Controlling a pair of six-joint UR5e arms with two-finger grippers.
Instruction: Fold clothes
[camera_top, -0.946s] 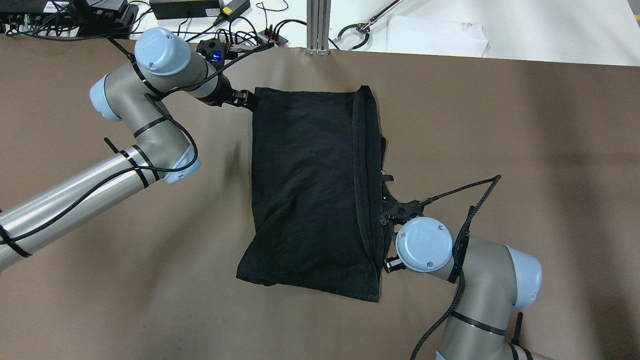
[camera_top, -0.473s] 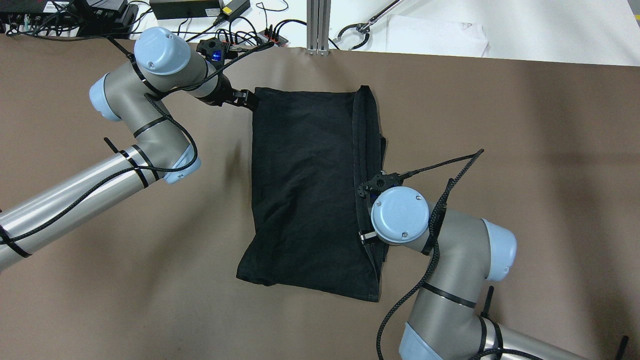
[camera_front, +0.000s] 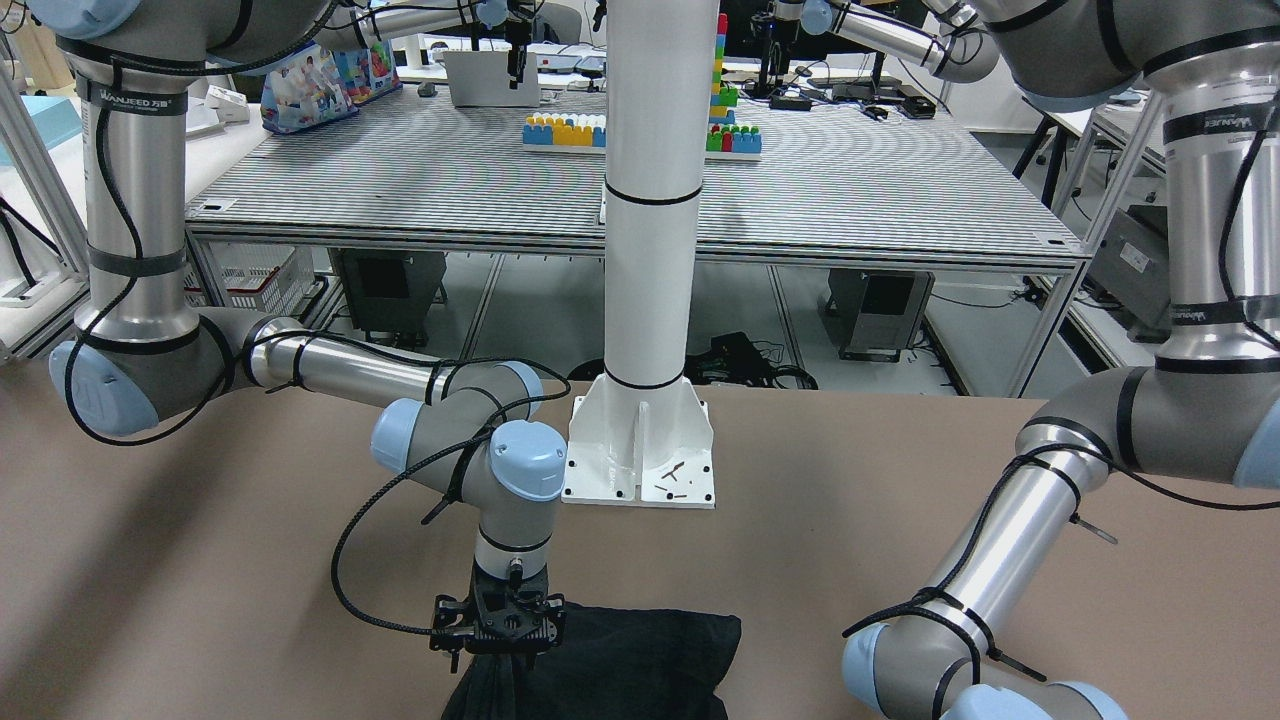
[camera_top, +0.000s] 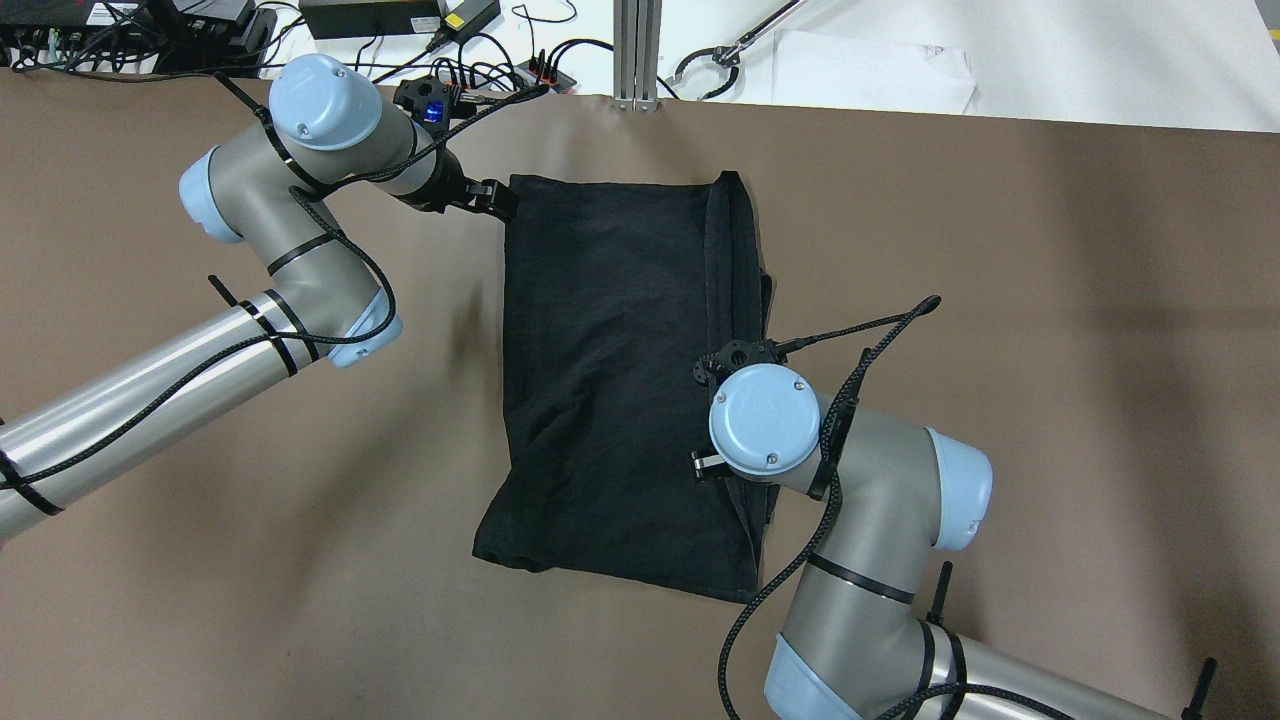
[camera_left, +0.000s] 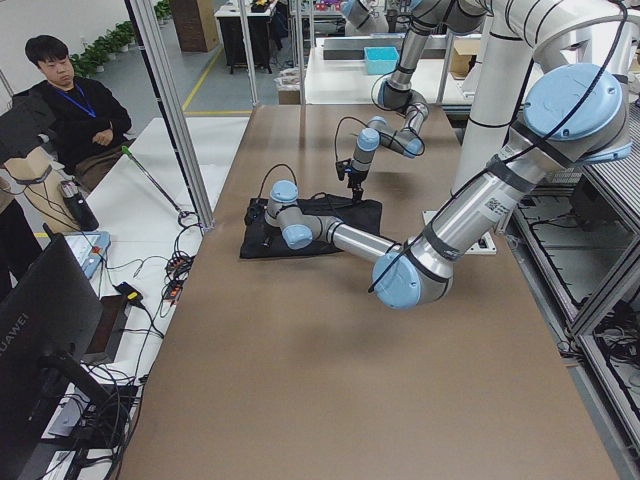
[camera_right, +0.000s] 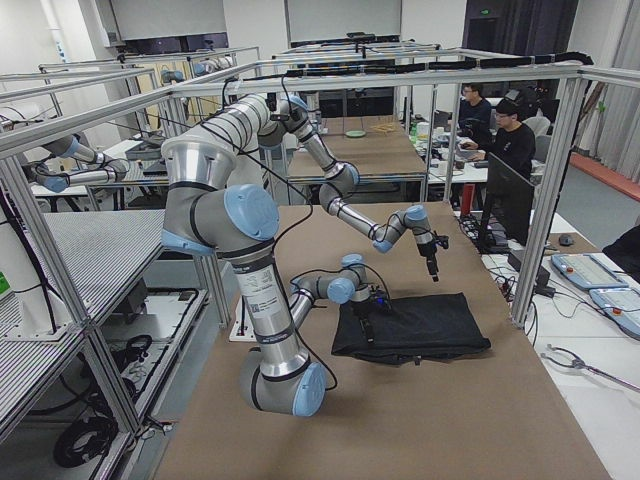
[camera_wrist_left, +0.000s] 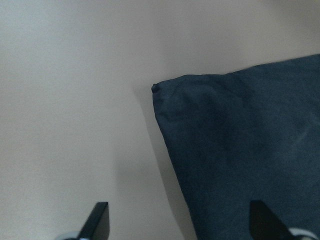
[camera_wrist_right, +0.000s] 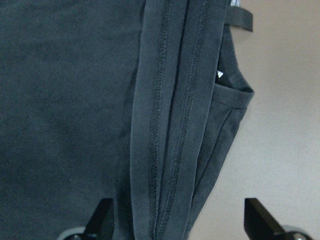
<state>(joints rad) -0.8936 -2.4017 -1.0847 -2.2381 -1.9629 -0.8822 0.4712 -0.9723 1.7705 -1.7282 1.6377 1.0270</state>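
The black cloth (camera_top: 610, 380) lies folded on the brown table, with stacked hemmed edges (camera_top: 730, 300) along its right side. My left gripper (camera_top: 495, 198) is open at the cloth's far left corner; in the left wrist view (camera_wrist_left: 180, 220) both fingertips hang above table and cloth (camera_wrist_left: 250, 150), holding nothing. My right gripper is hidden under its wrist (camera_top: 765, 430) overhead. In the right wrist view (camera_wrist_right: 177, 220) it is open over the hems (camera_wrist_right: 165, 125). The front view shows it (camera_front: 497, 660) pointing straight down on the cloth (camera_front: 640, 660).
The white pillar's base plate (camera_front: 640, 455) stands on the robot's side of the table. An aluminium post (camera_top: 637, 55) and cables (camera_top: 450, 40) sit at the far edge. Operators sit beyond the table (camera_left: 70, 100).
My right arm has moved left and farther from the robot, from beside the cloth's near right edge to over the hemmed edges. The left arm and the cloth have not moved.
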